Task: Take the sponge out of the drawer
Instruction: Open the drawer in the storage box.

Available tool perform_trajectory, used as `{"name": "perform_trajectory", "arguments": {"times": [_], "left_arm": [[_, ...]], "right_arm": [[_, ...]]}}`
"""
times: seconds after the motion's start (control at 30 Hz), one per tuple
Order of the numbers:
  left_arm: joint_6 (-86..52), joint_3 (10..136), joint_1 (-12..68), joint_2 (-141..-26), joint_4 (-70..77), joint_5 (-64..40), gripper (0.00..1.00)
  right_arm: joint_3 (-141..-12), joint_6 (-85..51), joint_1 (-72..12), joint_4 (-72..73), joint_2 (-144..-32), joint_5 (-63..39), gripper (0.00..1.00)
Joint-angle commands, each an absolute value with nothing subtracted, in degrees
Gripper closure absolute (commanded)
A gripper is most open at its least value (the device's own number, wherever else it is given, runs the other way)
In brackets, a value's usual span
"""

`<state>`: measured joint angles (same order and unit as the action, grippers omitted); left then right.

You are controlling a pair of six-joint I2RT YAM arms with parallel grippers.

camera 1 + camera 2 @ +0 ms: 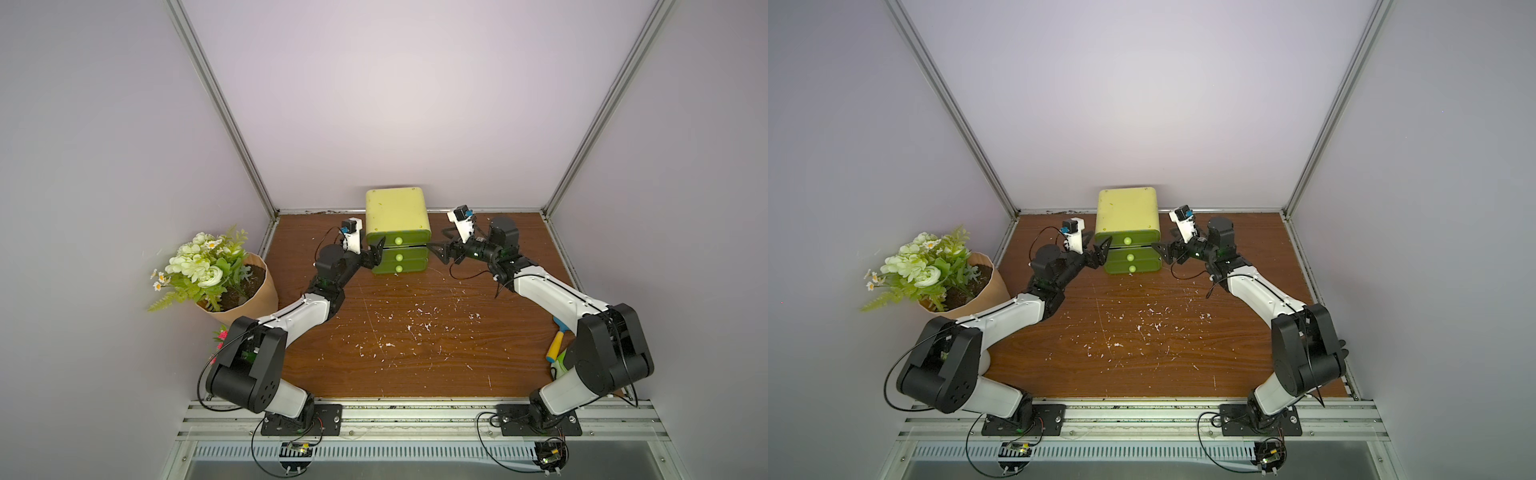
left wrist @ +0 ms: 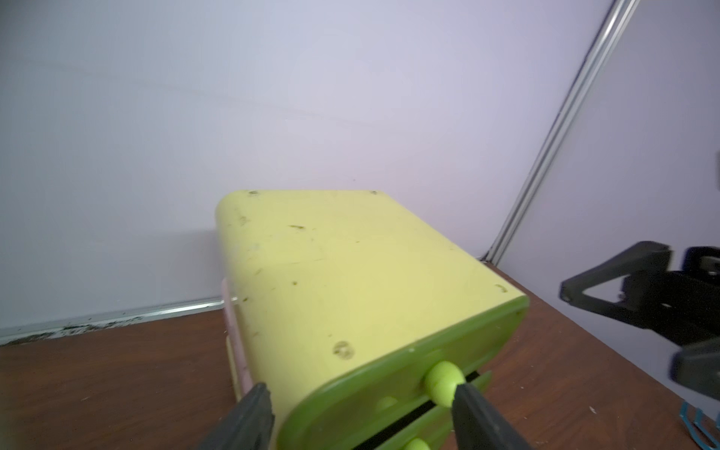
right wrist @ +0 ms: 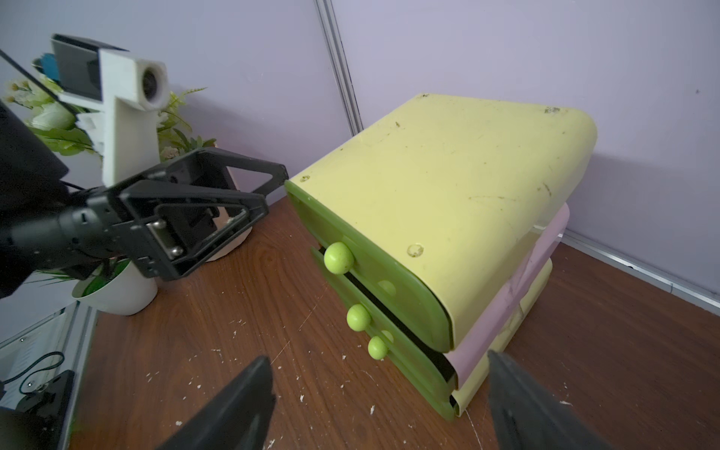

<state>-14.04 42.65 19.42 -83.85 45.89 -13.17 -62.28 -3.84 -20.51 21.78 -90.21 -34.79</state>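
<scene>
**1. L tool** [image 1: 374, 249]: jaws wide, holding nothing. You've got it straddling a front corner of the drawer unit [image 1: 397, 212] at top-drawer height. One finger [image 2: 479, 420] sits in front of the top drawer face, just beside the top knob [image 2: 444, 382]. The other finger [image 2: 245, 420] is outside the unit's side wall. Contact w/ the knob: can't tell.

**2. R tool** [image 1: 437, 251]: jaws wide, holding nothing. It's near the unit's opposite front corner, apart from it, facing your L tool across the drawer fronts. From the R wrist view, the unit's lower front corner lies ahead, btwn the fingers [image 3: 241, 409].

**3. Drawer unit:** yellow shell, green fronts, 3 stacked drawers, directly btwn your two tools, near the rear wall. The middle knob [image 3: 358, 317] and bottom knob [image 3: 378, 347] sit ahead of the R tool. All 3 fronts look pushed in, w/ thin dark gaps btwn them.

**4. Sponge:** not visible in any view. Which drawer: can't tell.

**5. Tabletop** [image 1: 415, 365]: brown wood grain. White flecks [image 1: 415, 328] are scattered behind both tools, toward the arm bases.

**6. Flower pot** [image 1: 249, 291]: tan pot, white-green flowers. It's well behind the L tool on its outer side, next to the L forearm.

**7. Yellow-handled item** [image 1: 556, 340]: has a blue part. It's far behind the R tool, partly hidden by the R arm. Type: can't tell.
</scene>
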Motion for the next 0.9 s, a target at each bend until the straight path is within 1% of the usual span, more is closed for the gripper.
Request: {"name": "perform_trajectory", "arguments": {"times": [0.0,0.1,0.2,0.4,0.7,0.87], "left_arm": [[-14.9,43.6,21.1,-82.1,44.8,-12.0,0.24],[-15.9,43.9,24.5,-82.4,47.1,-9.4,0.25],[-15.9,46.6,28.6,-84.1,45.4,-4.1,0.25],[-18.8,51.0,32.5,-89.1,42.7,3.0,0.28],[-17.8,52.5,35.3,-92.3,40.8,13.4,0.35],[-17.9,53.4,35.6,-94.3,40.2,13.7,0.37]], "right_arm": [[-63.1,-4.6,-20.6,25.0,-88.2,-34.0,0.11],[-62.3,-5.5,-20.6,25.9,-87.5,-31.6,0.10],[-61.4,-6.4,-20.5,26.8,-86.6,-28.5,0.09],[-60.2,-6.8,-20.2,27.2,-85.1,-25.3,0.08],[-57.7,-7.7,-19.4,29.4,-82.8,-22.4,0.08],[-57.3,-8.3,-19.2,29.6,-82.3,-22.2,0.08]]}}
